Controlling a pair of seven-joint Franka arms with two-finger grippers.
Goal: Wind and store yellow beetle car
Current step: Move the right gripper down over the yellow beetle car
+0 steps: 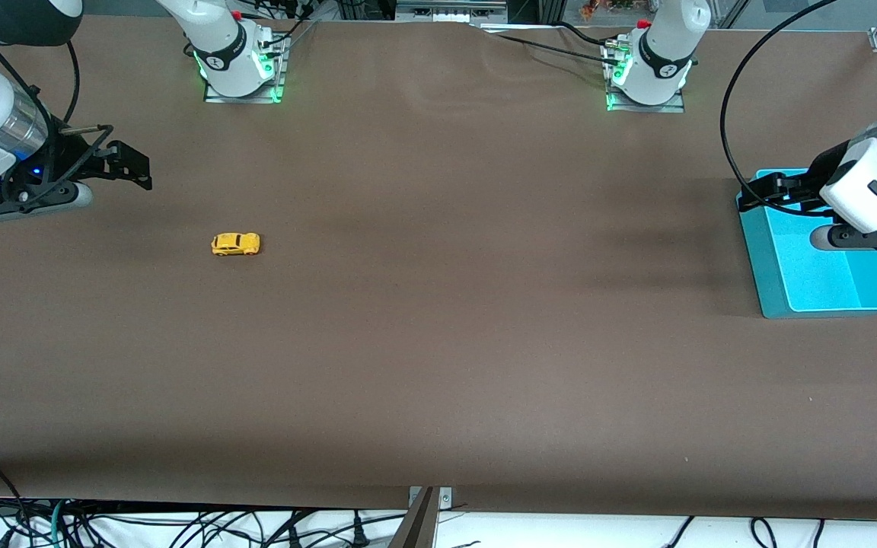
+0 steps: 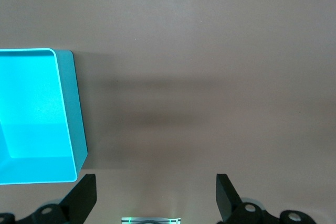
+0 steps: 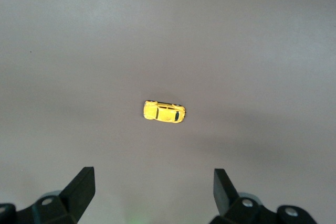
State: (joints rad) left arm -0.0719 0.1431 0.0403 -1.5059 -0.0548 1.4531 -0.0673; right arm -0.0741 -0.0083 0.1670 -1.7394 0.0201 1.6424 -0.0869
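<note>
The yellow beetle car (image 1: pixel 236 243) stands on its wheels on the brown table, toward the right arm's end. In the right wrist view the car (image 3: pixel 164 112) lies apart from my right gripper (image 3: pixel 154 190), which is open with nothing between its fingers. That right gripper (image 1: pixel 132 166) hangs over bare table beside the car. My left gripper (image 1: pixel 760 190) is open and empty over bare table beside the cyan bin (image 1: pixel 827 274). The left wrist view has my left gripper (image 2: pixel 156 192) over bare table next to the bin (image 2: pixel 31 108).
The cyan bin is an open rectangular tray with nothing in it, at the left arm's end of the table. Both arm bases (image 1: pixel 240 65) (image 1: pixel 648 72) stand along the table's edge farthest from the front camera. Cables hang below the nearest edge.
</note>
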